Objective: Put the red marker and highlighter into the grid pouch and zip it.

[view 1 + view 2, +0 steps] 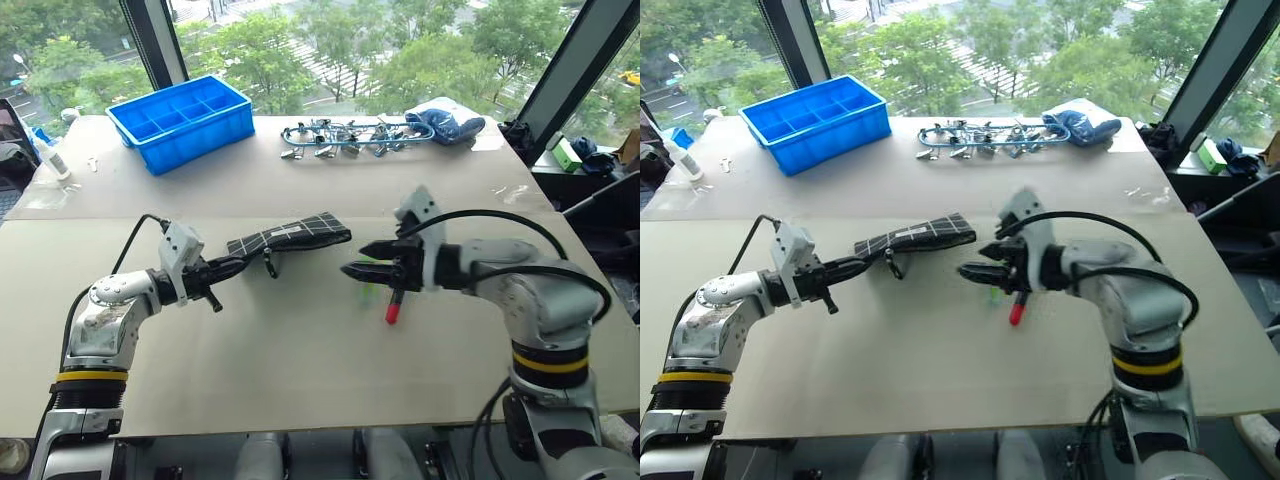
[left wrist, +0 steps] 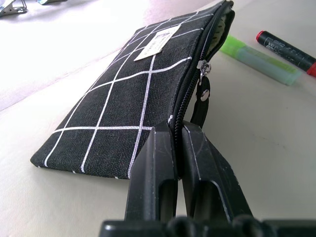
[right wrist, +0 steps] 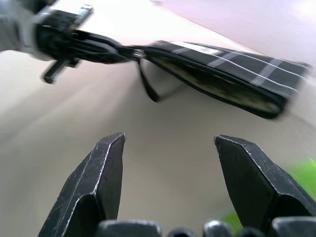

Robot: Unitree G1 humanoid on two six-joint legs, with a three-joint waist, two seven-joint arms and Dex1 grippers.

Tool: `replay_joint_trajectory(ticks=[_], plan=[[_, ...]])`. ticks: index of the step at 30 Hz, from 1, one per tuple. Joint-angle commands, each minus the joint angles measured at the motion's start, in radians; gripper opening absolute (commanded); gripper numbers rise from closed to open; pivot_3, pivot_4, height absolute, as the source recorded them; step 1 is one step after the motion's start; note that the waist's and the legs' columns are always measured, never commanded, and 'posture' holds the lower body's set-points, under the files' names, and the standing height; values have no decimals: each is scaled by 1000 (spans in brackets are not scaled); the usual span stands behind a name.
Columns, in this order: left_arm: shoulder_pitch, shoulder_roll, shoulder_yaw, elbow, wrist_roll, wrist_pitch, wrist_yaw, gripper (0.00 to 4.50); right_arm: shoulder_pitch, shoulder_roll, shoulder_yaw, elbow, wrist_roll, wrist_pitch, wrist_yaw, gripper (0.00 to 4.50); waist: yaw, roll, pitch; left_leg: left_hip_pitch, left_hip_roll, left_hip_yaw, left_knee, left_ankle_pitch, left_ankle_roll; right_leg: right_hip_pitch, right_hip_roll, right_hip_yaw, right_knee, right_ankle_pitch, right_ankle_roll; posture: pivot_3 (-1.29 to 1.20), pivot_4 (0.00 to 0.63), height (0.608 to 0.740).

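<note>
The left gripper point(image 2: 177, 148) is pinching one end of the grid pouch point(image 2: 133, 98) with its fingers pressed together, keeping that end raised off the table point(image 1: 300, 350) while the far end is sitting lower, the zipper partly undone and its pull strap point(image 1: 269, 262) dangling. The right gripper point(image 1: 368, 262) is hovering just beside the pouch's open end with its jaws standing wide apart and nothing between them. The highlighter point(image 2: 259, 60) and the red marker point(image 2: 289, 49) are lying side by side on the table beneath the right gripper, outside the pouch.
</note>
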State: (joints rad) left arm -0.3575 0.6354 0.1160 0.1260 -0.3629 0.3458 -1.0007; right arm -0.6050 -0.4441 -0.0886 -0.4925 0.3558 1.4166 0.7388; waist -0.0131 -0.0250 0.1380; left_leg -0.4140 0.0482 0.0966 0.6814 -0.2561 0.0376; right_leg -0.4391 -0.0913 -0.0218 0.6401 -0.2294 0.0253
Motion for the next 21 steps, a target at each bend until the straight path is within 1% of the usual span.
replay_joint_trajectory(ticks=[1, 3, 5, 7, 11, 13, 15, 18, 21], plan=[[-11, 0, 14, -26, -20, -10, 2, 0, 62, -39, -34, -110, -99, 138, -196, 3214, 1, 0, 0, 1, 0, 0, 0, 0, 0, 0, 0, 0, 0, 0, 0, 0, 150, 740], [-17, -5, 10, -21, -20, -12, 1, 0, 119, -48, 1, -152, -135, 179, -276, 3214, 1, 0, 0, 1, 0, 0, 0, 0, 0, 0, 0, -1, 0, -1, -1, 0, 150, 740], [-22, -9, 5, -15, -18, -14, 0, 0, 151, -47, 33, -180, -151, 193, -326, 3214, 1, 0, 0, 1, -1, 0, 0, 0, -1, 0, 0, 0, 0, -1, -1, 0, 150, 740], [-30, -15, 1, -6, -15, -18, 1, 0, 155, 33, 4, -146, -174, 197, -388, 3214, -2, 0, 0, 1, -1, 0, 0, 0, -1, 0, 0, 1, 0, -1, -1, 0, 150, 740], [-36, -23, -5, -6, -12, -19, 1, 0, 124, 84, -12, -86, -224, 192, -477, 3214, -1, 0, 0, 3, -1, -1, 0, 1, -1, 0, 1, 2, 1, -1, -1, 0, 150, 740], [-36, -25, -7, -5, -10, -21, 1, 0, 110, 112, -39, -65, -225, 196, -493, 3214, 0, 0, 0, 2, -1, -1, 0, 1, -1, 0, 1, 3, 1, -1, 0, 0, 150, 740], [-35, -25, -11, -2, -5, -27, 0, 0, 102, 114, -44, -63, -218, 196, -495, 3214, 0, 0, 0, 2, -2, -1, 0, 1, -1, 0, 0, 3, 1, -1, 0, 0, 150, 740], [-33, -30, -15, 0, -2, -30, 2, 0, 92, 119, -39, -51, -212, 198, -501, 3214, 0, 0, 0, 2, -1, -1, 0, 1, -1, 0, 1, 3, 0, -1, 0, 0, 150, 740], [-31, -35, -16, -1, -3, -31, 3, 0, 71, 155, -24, -37, -205, 198, -511, 3214, 0, 0, 0, 2, -1, -1, 0, 0, -1, 0, 1, 3, 0, -1, 0, 0, 150, 740]])
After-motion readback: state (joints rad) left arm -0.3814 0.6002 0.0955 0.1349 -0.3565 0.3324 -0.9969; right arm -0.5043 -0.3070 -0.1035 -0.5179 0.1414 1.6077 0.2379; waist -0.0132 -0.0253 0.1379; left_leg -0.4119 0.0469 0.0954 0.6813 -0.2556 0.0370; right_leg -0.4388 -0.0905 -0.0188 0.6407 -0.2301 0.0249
